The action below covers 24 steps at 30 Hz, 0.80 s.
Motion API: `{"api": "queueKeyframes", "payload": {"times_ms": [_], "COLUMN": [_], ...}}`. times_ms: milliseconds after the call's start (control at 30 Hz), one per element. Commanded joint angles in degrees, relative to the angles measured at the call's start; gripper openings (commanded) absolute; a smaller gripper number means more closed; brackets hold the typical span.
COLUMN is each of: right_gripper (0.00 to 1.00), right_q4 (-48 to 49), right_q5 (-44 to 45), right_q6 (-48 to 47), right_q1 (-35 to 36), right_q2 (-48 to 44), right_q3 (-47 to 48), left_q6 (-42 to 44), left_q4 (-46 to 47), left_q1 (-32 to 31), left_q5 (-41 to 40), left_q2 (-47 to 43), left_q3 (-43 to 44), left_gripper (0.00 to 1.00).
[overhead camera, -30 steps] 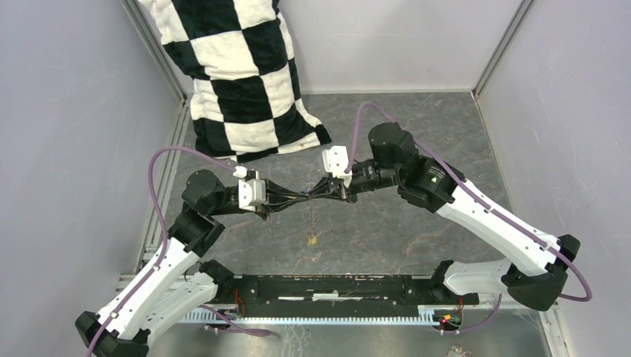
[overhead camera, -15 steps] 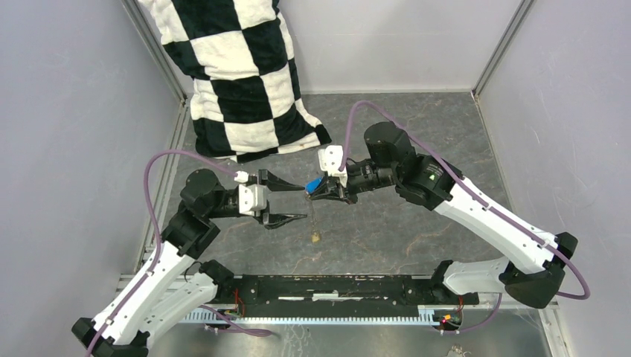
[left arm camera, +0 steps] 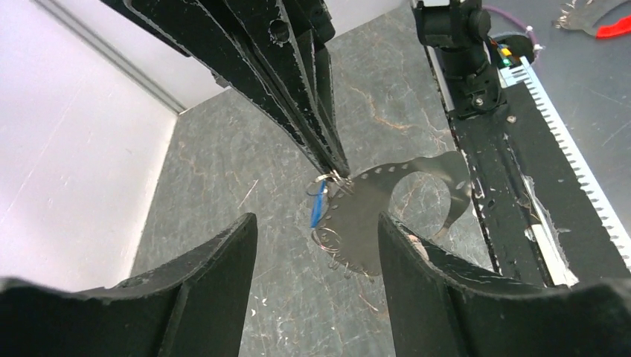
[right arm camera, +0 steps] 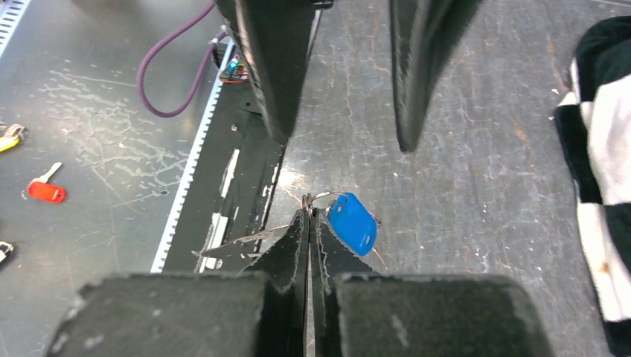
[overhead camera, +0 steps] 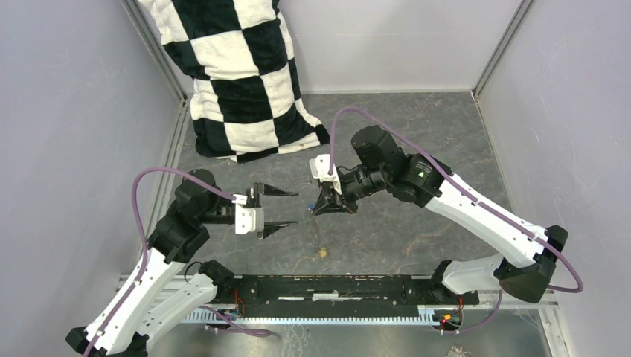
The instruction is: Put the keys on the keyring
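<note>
The right claw (overhead camera: 321, 211) was squeezed shut. It pinched the thin wire keyring (left arm camera: 327, 239) right at its tips. The blue key (right arm camera: 353, 223) hung on the wire, just beside those tips and touching them. A flat silver metal piece with little holes (left arm camera: 372, 202) hung there too, on the other side of the tips.

The silver piece hung down from the right claw.

The left claw (overhead camera: 295, 207) was spread wide and held nothing. It pointed at the right claw from close by, with a small gap between them. The blue key sat in line with the space between its two fingers (left arm camera: 216, 275), but a bit beyond them.

A black and white checked cloth (overhead camera: 238, 74) lay at the back.
</note>
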Motion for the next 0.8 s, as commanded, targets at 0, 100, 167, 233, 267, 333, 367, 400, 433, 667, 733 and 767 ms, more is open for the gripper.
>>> {"api": "queueKeyframes", "payload": {"times_ms": [0,100,167,233,267,333,367,400,433,667,733,767], "right_gripper": [0.00,0.01,0.00,0.00,0.00,0.00,0.00,0.01,0.00,0.00,0.00,0.00], "right_q4": [0.4,0.3,0.4,0.4,0.4,0.4,0.4,0.6,0.7,0.4,0.7,0.7], "right_q5": [-3.0,-3.2,-3.3,-3.3,-3.2,-3.1,-3.1,-3.0,-3.0,-2.9,-2.8,-2.7], "right_q6": [0.2,0.6,0.7,0.8,0.8,0.8,0.8,0.8,1.0,1.4,1.6,1.7], "right_q1": [1.6,2.4,2.6,2.7,2.7,2.7,2.7,2.7,2.7,2.7,2.8,2.7], "right_q2": [1.0,1.6,1.7,1.7,1.8,2.0,2.0,2.1,2.1,3.4,3.3,3.3], "right_q3": [3.5,3.8,3.7,3.7,3.6,3.6,3.6,3.6,3.6,4.7,4.9,4.9], "left_q6": [8.7,15.4,17.0,18.0,18.2,18.3,18.7,19.4,19.9,20.2,20.3,20.5], "left_q4": [-1.9,-7.0,-7.4,-7.4,-7.3,-7.6,-8.3,-9.6,-10.2,-10.3,-10.3,-10.2], "left_q1": [-0.2,-0.2,-0.2,-0.2,-0.2,-0.2,-0.2,-0.2,-0.2,-0.2,-0.2,-0.3], "left_q5": [6.2,11.1,11.6,12.1,12.5,13.5,14.0,14.6,15.0,16.8,16.8,16.8], "left_q2": [4.0,7.3,7.7,7.5,7.5,7.5,7.6,7.6,7.7,7.9,7.7,7.7], "left_q3": [2.2,5.0,5.3,5.2,5.3,5.7,6.0,6.2,6.3,5.9,5.8,5.7], "left_gripper": [0.65,0.58,0.52,0.48,0.46,0.42,0.39,0.36,0.35,0.33,0.30,0.28]}}
